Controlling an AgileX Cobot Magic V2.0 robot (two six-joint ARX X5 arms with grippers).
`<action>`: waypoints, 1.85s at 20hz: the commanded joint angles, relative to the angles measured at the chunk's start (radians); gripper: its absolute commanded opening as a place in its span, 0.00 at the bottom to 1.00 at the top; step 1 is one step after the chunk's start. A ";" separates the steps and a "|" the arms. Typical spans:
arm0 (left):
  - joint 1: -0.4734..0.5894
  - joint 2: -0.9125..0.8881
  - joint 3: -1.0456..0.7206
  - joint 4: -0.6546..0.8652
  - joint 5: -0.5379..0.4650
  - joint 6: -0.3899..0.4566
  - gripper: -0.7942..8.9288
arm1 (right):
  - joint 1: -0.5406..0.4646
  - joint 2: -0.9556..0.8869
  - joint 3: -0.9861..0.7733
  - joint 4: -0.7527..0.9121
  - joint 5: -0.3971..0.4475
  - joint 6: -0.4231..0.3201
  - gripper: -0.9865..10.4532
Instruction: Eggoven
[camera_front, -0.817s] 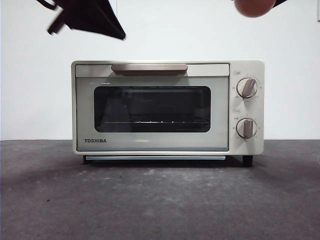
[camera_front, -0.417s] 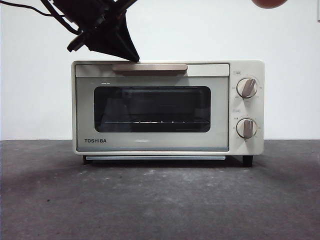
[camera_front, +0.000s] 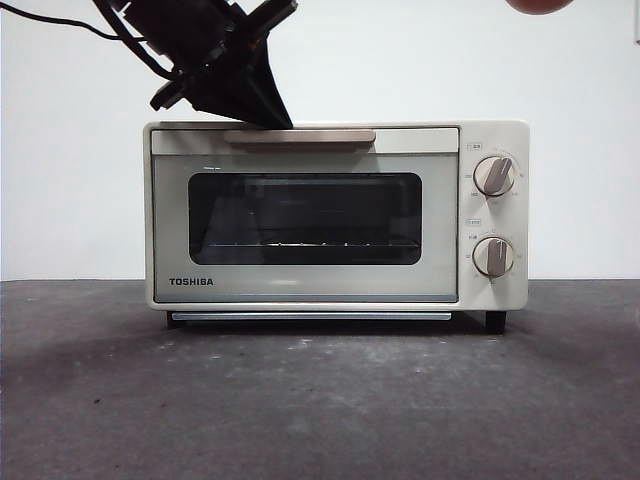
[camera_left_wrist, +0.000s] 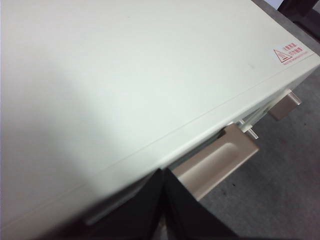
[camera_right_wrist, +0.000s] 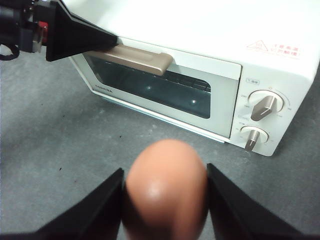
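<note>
The cream TOSHIBA toaster oven (camera_front: 300, 285) stands mid-table with its dark glass door closed. My left gripper (camera_front: 272, 116) comes down from the upper left, jaws shut, with its tip near the middle of the tan handle (camera_front: 310, 135). In the left wrist view the shut jaws (camera_left_wrist: 164, 200) sit at the oven top's front edge, beside the handle (camera_left_wrist: 215, 162). My right gripper (camera_right_wrist: 164, 175) is shut on the reddish-brown egg (camera_right_wrist: 165, 185), held high in front of the oven (camera_right_wrist: 225, 95). Only the egg's underside (camera_front: 540, 4) shows at the front view's top edge.
Two knobs (camera_front: 493, 175) (camera_front: 492, 256) sit on the oven's right panel. Dark grey table (camera_front: 320, 400) stretches in front of the oven. A white wall stands behind it. A warning sticker (camera_left_wrist: 290, 54) is on the oven top.
My left gripper has come down and to the right to the handle's middle. The egg has risen further out of the front view's top edge.
</note>
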 joint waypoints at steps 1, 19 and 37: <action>-0.034 0.038 0.002 -0.068 -0.003 0.025 0.09 | 0.010 0.004 0.018 0.011 0.002 -0.012 0.09; -0.255 0.014 0.002 -0.372 -0.003 0.033 0.09 | -0.001 0.010 0.018 0.050 0.019 -0.038 0.09; -0.079 -0.659 -0.169 -0.465 -0.114 -0.034 0.09 | -0.069 0.549 0.018 0.423 -0.090 -0.031 0.09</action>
